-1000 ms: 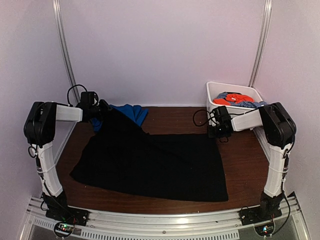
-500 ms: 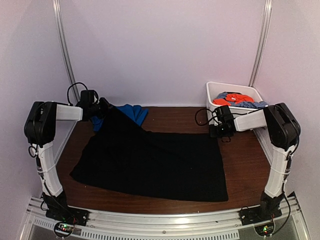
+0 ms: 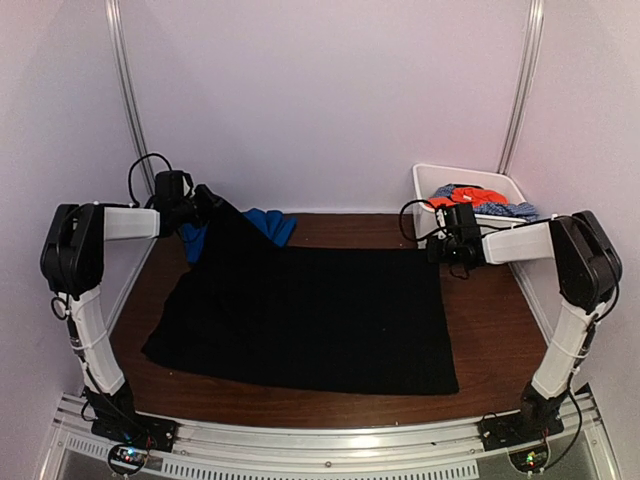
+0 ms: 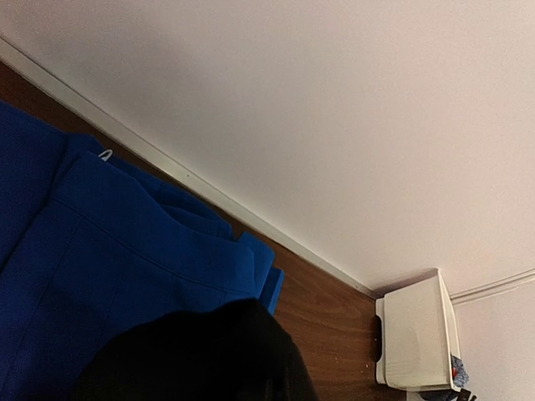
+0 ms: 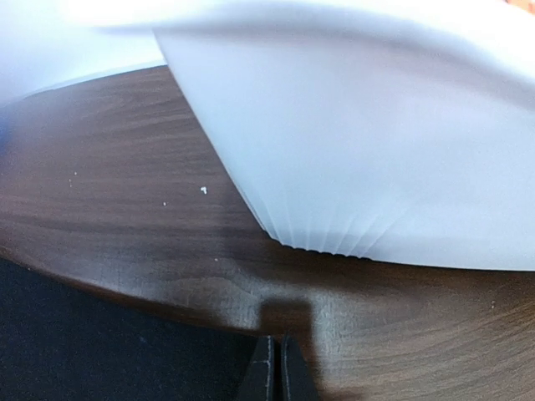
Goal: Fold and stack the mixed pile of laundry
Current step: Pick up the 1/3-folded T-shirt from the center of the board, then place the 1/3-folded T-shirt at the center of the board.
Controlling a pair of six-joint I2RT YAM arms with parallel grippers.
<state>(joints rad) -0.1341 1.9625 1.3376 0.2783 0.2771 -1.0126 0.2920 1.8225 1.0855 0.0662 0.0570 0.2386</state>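
L arm: upper link rises at frame left, forearm level, pointing toward centre; left gripper clamped on far-left corner of black garment, corner held up off table; R arm: elbow at frame right, forearm level, reaching left; right gripper low, fingers together on the far-right corner, just beside white tub; garment body flat, frame centre; blue garment upper left, behind raised corner; orange-red garment and speckled garment in tub, upper right.

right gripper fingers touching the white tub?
Apart. Right wrist view: bare wooden table lies between the white tub and the shut right gripper; the black garment reaches its fingertips.
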